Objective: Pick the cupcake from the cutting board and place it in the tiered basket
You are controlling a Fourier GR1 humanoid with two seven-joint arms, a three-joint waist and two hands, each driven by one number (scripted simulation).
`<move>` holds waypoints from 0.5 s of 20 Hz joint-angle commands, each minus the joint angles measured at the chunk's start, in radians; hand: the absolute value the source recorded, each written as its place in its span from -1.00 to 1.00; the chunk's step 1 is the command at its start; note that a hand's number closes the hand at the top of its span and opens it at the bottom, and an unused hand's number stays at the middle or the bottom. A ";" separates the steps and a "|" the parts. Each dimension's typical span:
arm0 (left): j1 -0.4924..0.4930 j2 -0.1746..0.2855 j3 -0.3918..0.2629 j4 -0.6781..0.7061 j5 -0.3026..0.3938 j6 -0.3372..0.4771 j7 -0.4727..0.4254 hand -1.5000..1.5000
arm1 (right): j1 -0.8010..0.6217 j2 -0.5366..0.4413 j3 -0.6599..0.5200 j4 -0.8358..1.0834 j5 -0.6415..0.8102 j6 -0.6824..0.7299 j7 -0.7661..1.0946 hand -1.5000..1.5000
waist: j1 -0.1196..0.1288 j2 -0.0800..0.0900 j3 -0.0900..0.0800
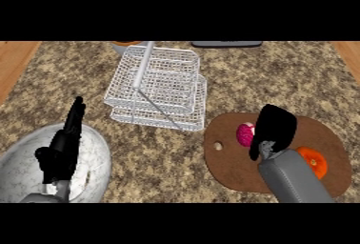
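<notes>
Cupcake (245, 135) sits on the cutting board (232, 171), just left of the right hand (275, 125) (whether it is closed cannot be told); the left hand (60, 151), fingers straight and together, rests well apart, so the right is nearer.

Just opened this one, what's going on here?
The robot's right hand is over the brown cutting board, right beside the pink cupcake, which looks to be on the board, not yet lifted. The white wire tiered basket stands up and to the left of the board, with no cupcake in it. The left hand rests closed at lower left, over a marbled plate.
</notes>
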 commanded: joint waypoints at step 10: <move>0.118 -0.040 -0.029 0.087 0.029 -0.018 0.044 0.00 | 0.074 0.148 0.126 -0.290 -0.217 0.006 -0.314 1.00 | -0.021 0.016 -0.024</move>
